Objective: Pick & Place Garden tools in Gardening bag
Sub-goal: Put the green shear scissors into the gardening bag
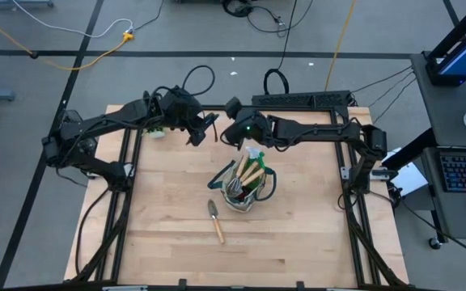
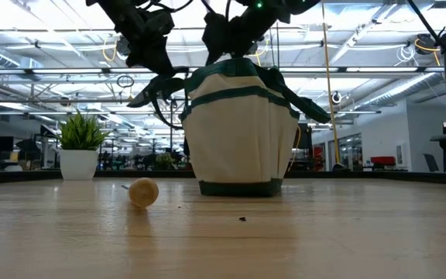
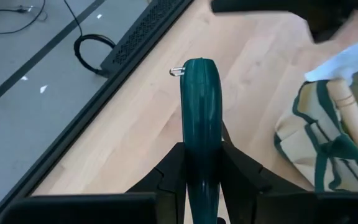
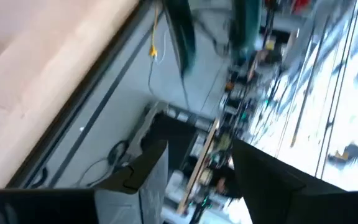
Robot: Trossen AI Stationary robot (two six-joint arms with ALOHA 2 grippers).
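your left hand (image 1: 201, 129) is pinching a dark green-handled tool (image 3: 200, 118), seemingly the pruning shears, above the far part of the bench (image 1: 298, 234); the wrist view shows both fingers pressed on the handle. your right hand (image 1: 235, 129) hangs just beside it, above the far rim of the bag (image 1: 249, 187), with its fingers spread and nothing between them.

the bag stands upright near the bench centre and already holds several wooden-handled tools and a green spray bottle (image 1: 254, 155). one trowel (image 1: 215, 220) lies flat on the bench, on the near side of the bag and apart from it.

step in hand, as judged: carry the held tool to the bag and lower it in.
- approach from above; the mouth is crowded, so aim for a gap between the upright handles.
- keep the tool steep so it slides down rather than resting on the rim.
- clear the loop handles (image 2: 300, 101) before you descend.

room: the two hands are close together; move the right arm back first. the near half of the bench is open. the small potted plant (image 2: 80, 151) stands far off at the left, near the edge.
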